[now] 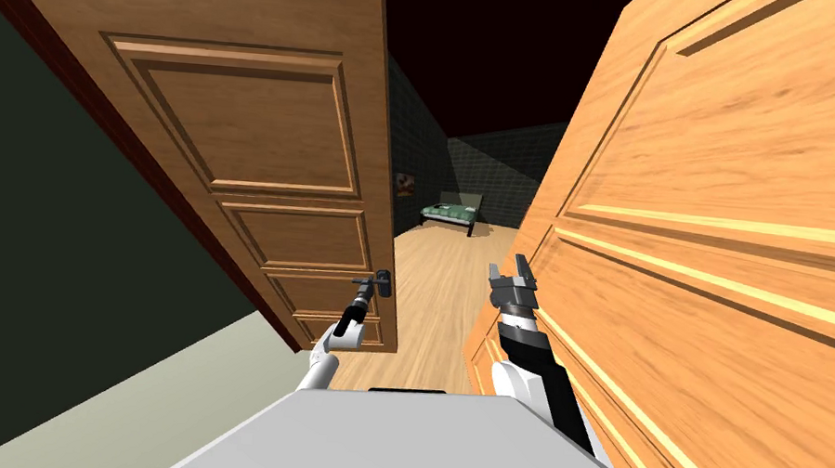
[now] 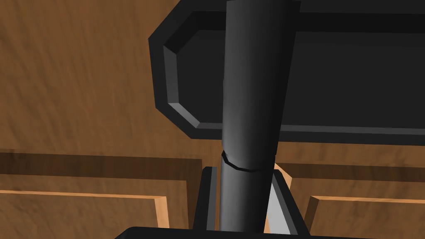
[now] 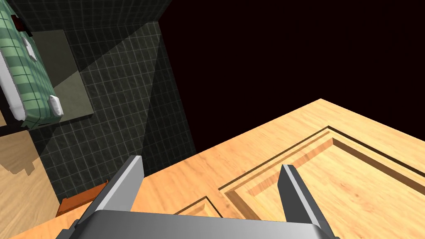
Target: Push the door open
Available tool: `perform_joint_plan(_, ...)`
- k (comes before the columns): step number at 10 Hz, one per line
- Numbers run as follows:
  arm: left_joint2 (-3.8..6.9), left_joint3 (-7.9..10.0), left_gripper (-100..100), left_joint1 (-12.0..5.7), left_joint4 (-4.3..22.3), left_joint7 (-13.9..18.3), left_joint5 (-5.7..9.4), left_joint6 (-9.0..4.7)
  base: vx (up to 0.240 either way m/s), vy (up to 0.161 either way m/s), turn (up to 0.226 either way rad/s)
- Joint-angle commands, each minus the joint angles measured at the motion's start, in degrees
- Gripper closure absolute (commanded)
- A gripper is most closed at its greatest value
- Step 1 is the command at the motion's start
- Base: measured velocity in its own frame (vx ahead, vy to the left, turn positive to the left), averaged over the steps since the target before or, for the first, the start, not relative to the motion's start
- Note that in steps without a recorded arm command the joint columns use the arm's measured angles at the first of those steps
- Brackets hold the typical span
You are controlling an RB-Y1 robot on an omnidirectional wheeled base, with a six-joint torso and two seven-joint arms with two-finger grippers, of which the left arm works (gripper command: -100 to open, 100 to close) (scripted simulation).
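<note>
Two panelled wooden door leaves stand ajar with a gap between them: a darker brown one (image 1: 254, 158) on my left and a lighter one (image 1: 730, 270) on my right. My left gripper (image 1: 366, 290) is at the brown leaf's dark lever handle (image 1: 382, 284). In the left wrist view the handle (image 2: 249, 103) runs up between the fingers (image 2: 205, 199), which press its sides, in front of its dark plate (image 2: 332, 83). My right gripper (image 1: 512, 276) hangs open by the lighter leaf's free edge; its fingers (image 3: 124, 182) stand wide apart over that leaf's face (image 3: 332, 174), holding nothing.
Through the gap a wooden floor (image 1: 440, 284) leads to a green bed (image 1: 450, 214) against dark tiled walls (image 3: 124, 83), with a black area above. A dark green wall (image 1: 54, 217) runs along my left beside the brown leaf.
</note>
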Motion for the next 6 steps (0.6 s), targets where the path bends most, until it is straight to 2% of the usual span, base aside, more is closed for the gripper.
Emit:
perform_joint_plan(1,0.0,0.0,100,0.0,0.0,0.0,0.0,0.0,0.062,-0.031,0.029)
perform_joint_plan(2,0.44,0.48,100,-0.2,0.0,-1.5,0.66,-0.11,0.132,0.006,0.146)
perform_joint_plan(3,0.45,0.63,100,-0.26,0.1,-2.1,0.94,-0.13,0.194,-0.031,0.131)
perform_joint_plan(6,-0.11,1.15,100,-0.48,0.2,-4.5,1.94,-0.2,0.189,-0.036,0.135)
